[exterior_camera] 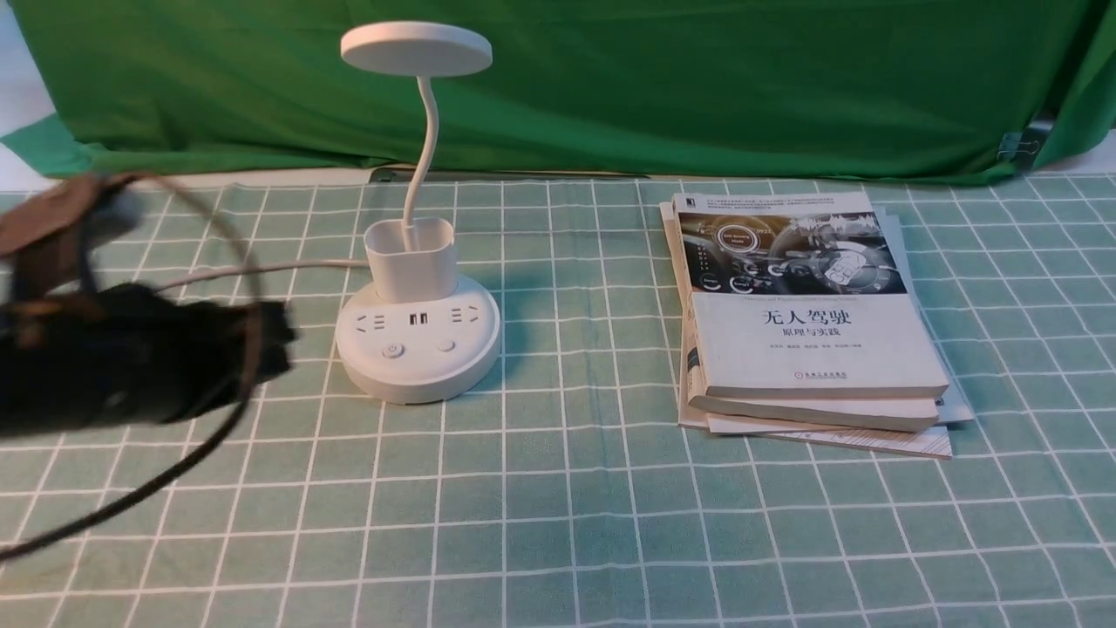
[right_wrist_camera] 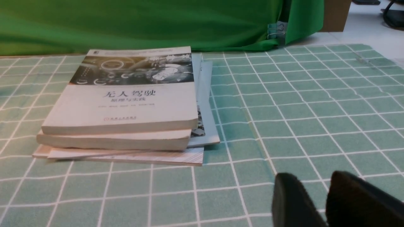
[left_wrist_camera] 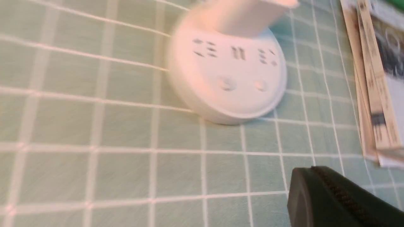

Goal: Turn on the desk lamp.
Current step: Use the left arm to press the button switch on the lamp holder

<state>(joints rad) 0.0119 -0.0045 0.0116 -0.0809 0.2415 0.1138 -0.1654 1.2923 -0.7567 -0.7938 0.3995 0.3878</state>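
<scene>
Claw [left_wrist_camera: 311, 170] pressed together on the left arm, well apart from the desk lamp [exterior_camera: 418, 340], which stands on the checked surface [exterior_camera: 593, 523]; lower one fingertip squarely onto the power button [exterior_camera: 393, 351] (gently, lest the base slide).

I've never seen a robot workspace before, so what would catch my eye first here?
Probably the white lamp, standing left of centre near the back of the checked cloth. Next, the stack of books to its right, the top one with a car dashboard on its cover. Then the blurred dark robot arm reaching in from the left edge, in front of the green curtain.
</scene>
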